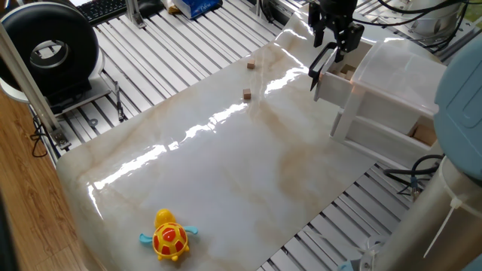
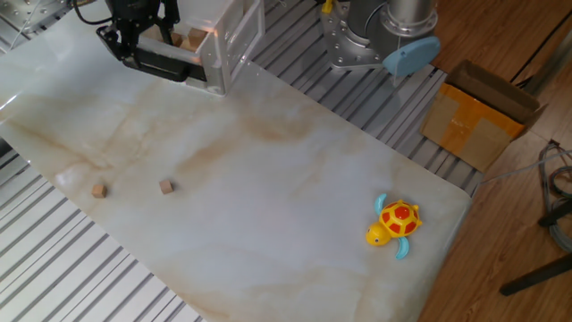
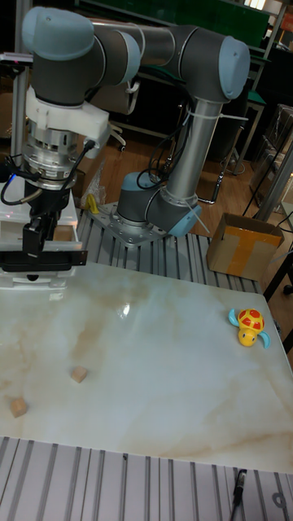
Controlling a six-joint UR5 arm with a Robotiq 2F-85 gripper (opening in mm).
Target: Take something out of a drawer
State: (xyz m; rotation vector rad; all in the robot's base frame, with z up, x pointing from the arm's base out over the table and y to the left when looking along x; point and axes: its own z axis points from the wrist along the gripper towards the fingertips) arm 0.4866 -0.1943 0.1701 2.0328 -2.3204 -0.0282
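Note:
The white translucent drawer unit stands at the table's far corner, and its top drawer (image 1: 332, 89) (image 2: 193, 80) is pulled partly out. Across the drawer's front runs a dark handle (image 1: 322, 68) (image 2: 163, 63) (image 3: 45, 258). My gripper (image 1: 334, 50) (image 2: 134, 45) (image 3: 35, 244) comes down from above and is shut on that handle. Inside the open drawer, just behind the gripper, lies a pale tan wooden block (image 1: 347, 73) (image 2: 193, 38). The lower drawer stays closed.
Two tiny darker brown cubes (image 1: 251, 65) (image 1: 246, 94) lie on the marbled tabletop left of the unit. A yellow and red toy turtle (image 1: 169, 237) (image 2: 393, 224) sits at the opposite end. A cardboard box (image 2: 478, 121) stands on the floor beyond the robot base.

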